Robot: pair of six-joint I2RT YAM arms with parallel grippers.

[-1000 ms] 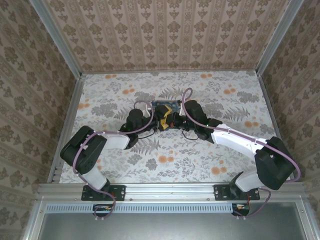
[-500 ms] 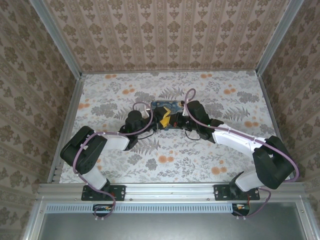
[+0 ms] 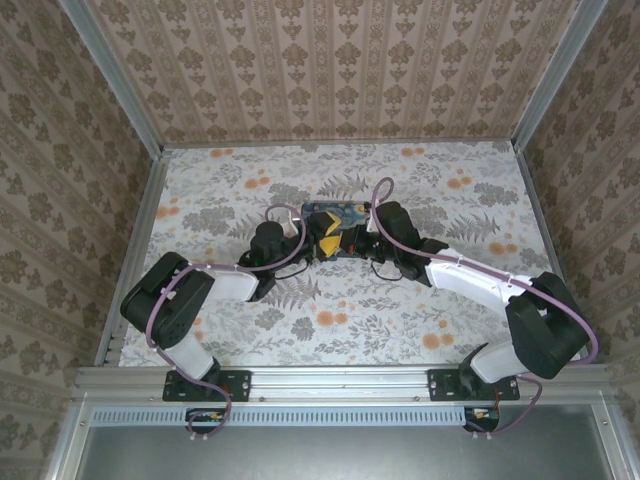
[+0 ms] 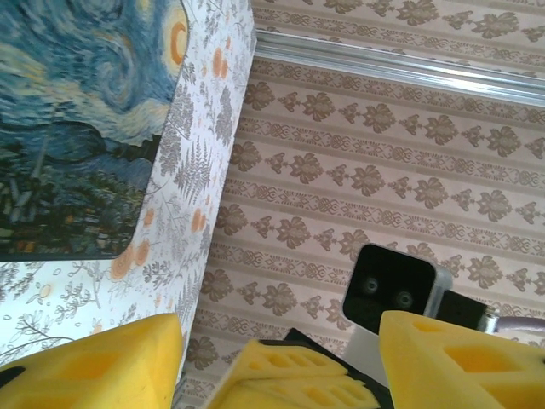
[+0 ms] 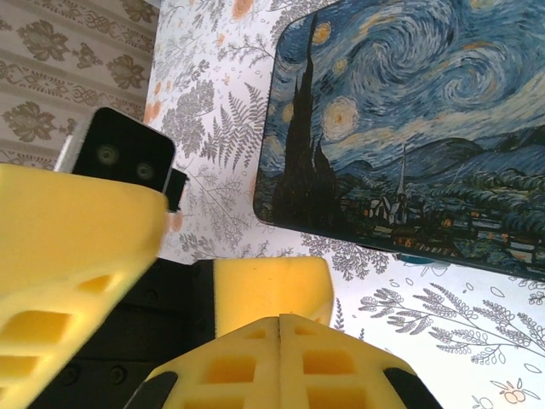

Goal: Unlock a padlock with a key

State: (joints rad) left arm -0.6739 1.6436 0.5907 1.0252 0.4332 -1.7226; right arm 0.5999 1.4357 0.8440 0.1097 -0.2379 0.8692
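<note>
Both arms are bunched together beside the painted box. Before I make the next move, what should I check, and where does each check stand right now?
1. The right claw is shut: ok, its fingers press together.
2. A key is pinched in it: cannot tell from the seam.
3. The left claw is open: ok, its fingers stand apart on either side of the right claw's tips.
4. Where the padlock sits: cannot tell.
5. The painted box lies flat on the table: ok.
</note>
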